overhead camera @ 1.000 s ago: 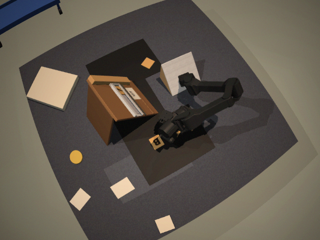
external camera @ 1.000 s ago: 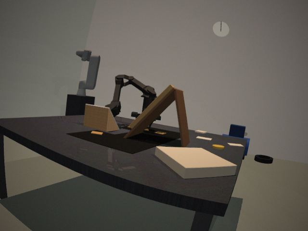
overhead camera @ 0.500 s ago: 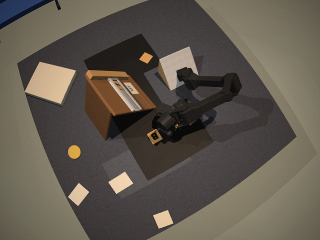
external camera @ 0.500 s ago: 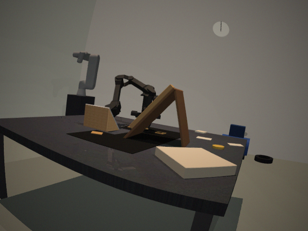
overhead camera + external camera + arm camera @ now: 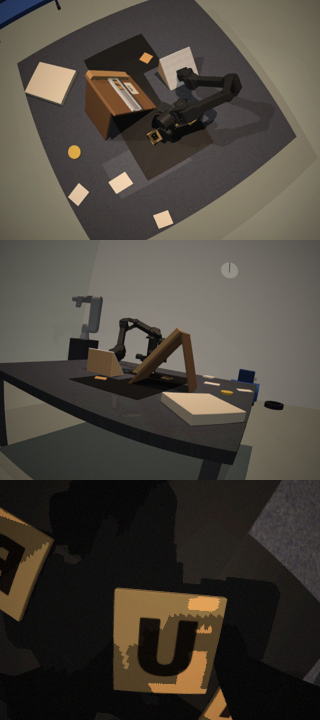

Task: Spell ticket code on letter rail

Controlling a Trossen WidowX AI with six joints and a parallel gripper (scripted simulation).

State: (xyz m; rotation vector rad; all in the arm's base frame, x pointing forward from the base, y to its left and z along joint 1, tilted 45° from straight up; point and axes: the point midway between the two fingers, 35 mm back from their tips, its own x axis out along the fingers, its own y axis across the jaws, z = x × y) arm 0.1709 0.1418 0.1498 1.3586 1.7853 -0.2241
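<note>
My gripper (image 5: 166, 648) is shut on the U tile (image 5: 125, 630), which lies face up between the dark fingers. The B tile (image 5: 154, 136) lies beside the gripper on the dark mat. In the wrist view, one tile (image 5: 30, 575) is cut off at the left and another tile (image 5: 215, 707) at the lower right. The tilted brown board (image 5: 99, 99) (image 5: 189, 361) carries the pale letter rail (image 5: 125, 99). A tile (image 5: 118, 84) sits near the rail's upper-left end; its letter is unclear. The ticket (image 5: 134, 90) is beside the rail; its print is not fully readable.
A white-faced wedge (image 5: 174, 63) (image 5: 99, 363) stands near the arm's base. A small orange square (image 5: 146, 58) (image 5: 100, 378) lies beyond the board. A thick cream block (image 5: 51, 82) (image 5: 204, 404), a yellow disc (image 5: 74, 151) (image 5: 226, 392) and several pale cards lie around the board.
</note>
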